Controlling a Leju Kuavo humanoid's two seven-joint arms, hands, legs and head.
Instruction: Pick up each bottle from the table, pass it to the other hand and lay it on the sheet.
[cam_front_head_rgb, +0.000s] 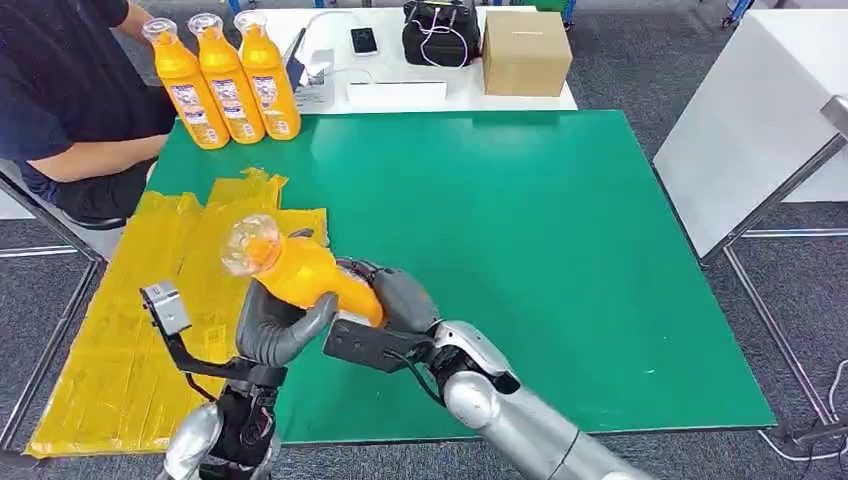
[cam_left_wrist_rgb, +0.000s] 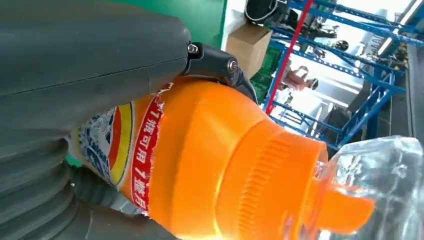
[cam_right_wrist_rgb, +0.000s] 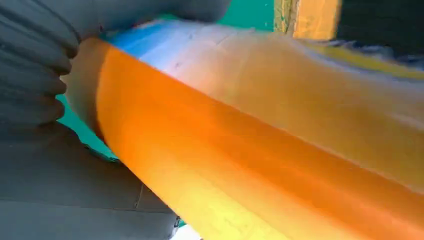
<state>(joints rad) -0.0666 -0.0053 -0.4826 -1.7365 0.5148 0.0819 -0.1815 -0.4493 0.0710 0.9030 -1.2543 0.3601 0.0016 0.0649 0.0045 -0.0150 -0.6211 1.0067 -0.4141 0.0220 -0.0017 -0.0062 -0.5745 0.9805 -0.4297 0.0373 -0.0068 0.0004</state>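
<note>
One high view and two close wrist views, all meeting on the orange bottle (cam_front_head_rgb: 300, 270).

From the head you look forward and down over the green table (cam_front_head_rgb: 560, 260), both arms rising from the lower edge. Your left wrist camera sits close behind the left hand (cam_left_wrist_rgb: 90, 65), facing along the bottle toward its clear cap (cam_left_wrist_rgb: 380, 185), with the cardboard box (cam_left_wrist_rgb: 247, 45) and blue racking (cam_left_wrist_rgb: 350, 65) behind. Your right wrist camera, behind the right hand (cam_right_wrist_rgb: 35, 75), is pressed so near the bottle that its side blurs.
</note>
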